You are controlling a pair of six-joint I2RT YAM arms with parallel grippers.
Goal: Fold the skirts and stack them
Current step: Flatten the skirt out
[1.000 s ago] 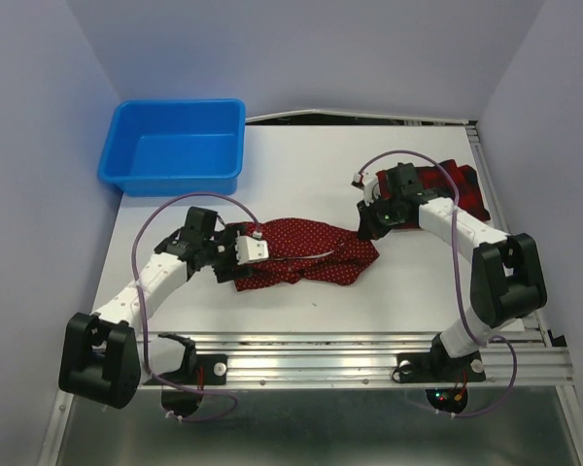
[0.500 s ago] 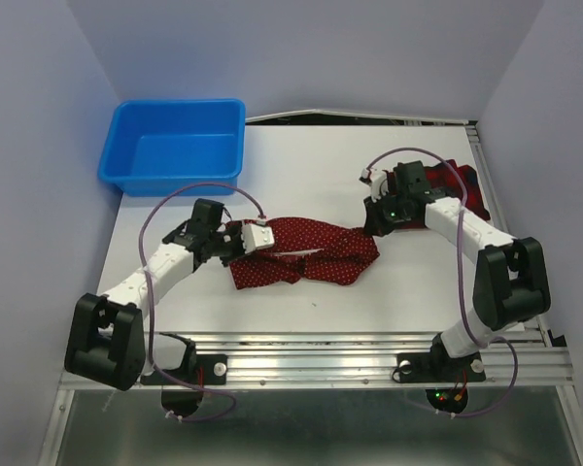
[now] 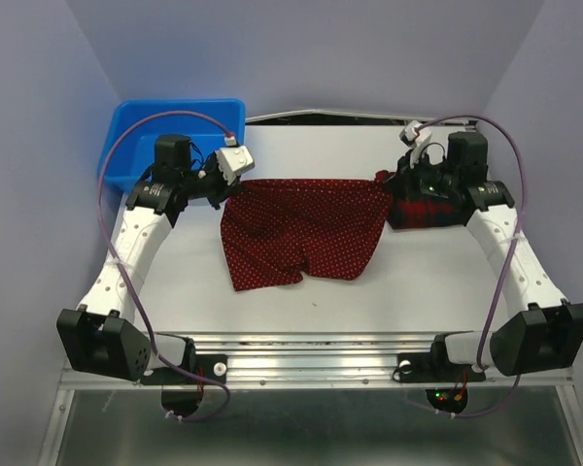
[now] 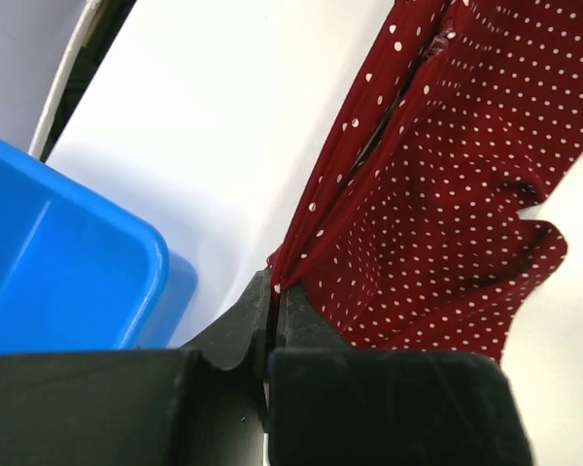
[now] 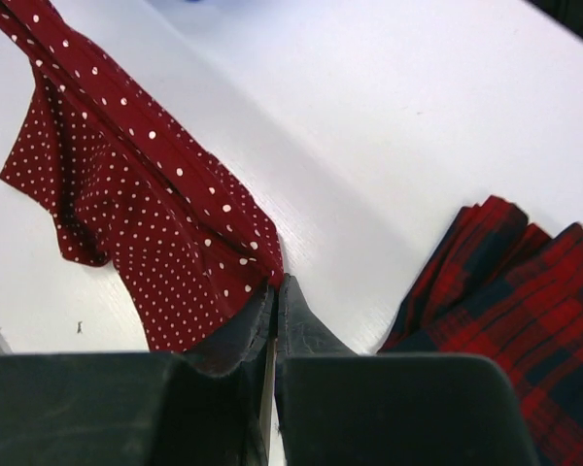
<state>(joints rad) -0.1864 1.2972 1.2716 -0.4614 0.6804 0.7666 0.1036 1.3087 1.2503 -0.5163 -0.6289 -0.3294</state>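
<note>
One blue bin [image 4: 58, 272], polka-dot skirt [image 4: 447, 194] outside it

The polka-dot skirt [image 4: 447, 194] was thin, soft cloth with a matt face, dark red and printed with small white dots, and it hung in loose folds. The tartan skirt [image 5: 510, 311] was a thicker woven cloth, also matt, pressed into pleats. The blue bin [image 4: 68, 272] was smooth moulded plastic with a slight sheen. The table [image 3: 311, 311] had a smooth, matt white top, and the rail [image 3: 350, 361] along its near edge was bare silvery metal. The fingers [image 4: 223, 335] of the left gripper [image 4: 273, 291] and of the right gripper [image 5: 275, 291] were matt black plastic.
</note>
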